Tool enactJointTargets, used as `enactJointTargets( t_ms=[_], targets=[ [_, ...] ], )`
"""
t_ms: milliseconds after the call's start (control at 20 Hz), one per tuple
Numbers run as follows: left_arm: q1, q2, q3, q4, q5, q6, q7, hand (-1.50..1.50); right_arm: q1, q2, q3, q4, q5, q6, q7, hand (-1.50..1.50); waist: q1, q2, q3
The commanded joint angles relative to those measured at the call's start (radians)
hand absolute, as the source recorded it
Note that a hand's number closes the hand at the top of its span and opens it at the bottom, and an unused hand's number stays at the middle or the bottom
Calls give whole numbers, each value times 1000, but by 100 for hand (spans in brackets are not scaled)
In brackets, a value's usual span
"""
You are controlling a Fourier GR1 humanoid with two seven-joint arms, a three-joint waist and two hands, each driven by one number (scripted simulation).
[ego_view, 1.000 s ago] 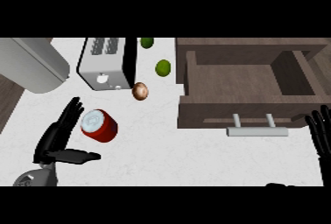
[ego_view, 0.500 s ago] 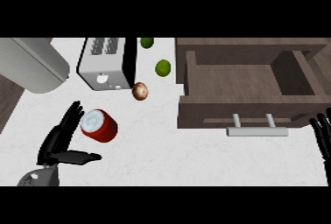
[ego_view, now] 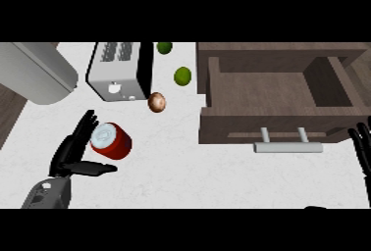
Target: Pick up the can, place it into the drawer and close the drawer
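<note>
White bench. We see the can lying at 8 o'clock, left robot hand spread wide beside it, not gripping. Drawer open at 2 o'clock. Right robot hand rests open at 3. Nothing done yet: grasp, place, close all remain.

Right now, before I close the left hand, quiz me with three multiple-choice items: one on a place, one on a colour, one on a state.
1. Where is the can?
A. In the drawer
B. On the counter beside the left hand
C. On the toaster

2. What colour is the can's side?
A. Red
B. Blue
C. Yellow

3. How is the drawer?
A. Shut
B. Removed
C. Pulled open

Answers: 1 B, it lies by the left hand fingers. 2 A, red wall under a pale top. 3 C, its inside shows behind the handle.
</note>
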Motion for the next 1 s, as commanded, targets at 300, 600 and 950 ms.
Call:
enactJointTargets(
  t_ms=[300,600,950],
  targets=[
    [-139,7,14,232,-18,33,-106,-150,35,-6,-33,-10,-38,50,-3,-150,-5,1,-1],
    [-106,-44,-24,125,-5,57,-33,-150,-32,-25,-74,-56,-86,19,104,-150,1,0,0],
    [-154,-48,-42,165,-20,69,-39,-150,37,3,-41,-139,-80,37,123,-150,-2,0,0]
  ],
)
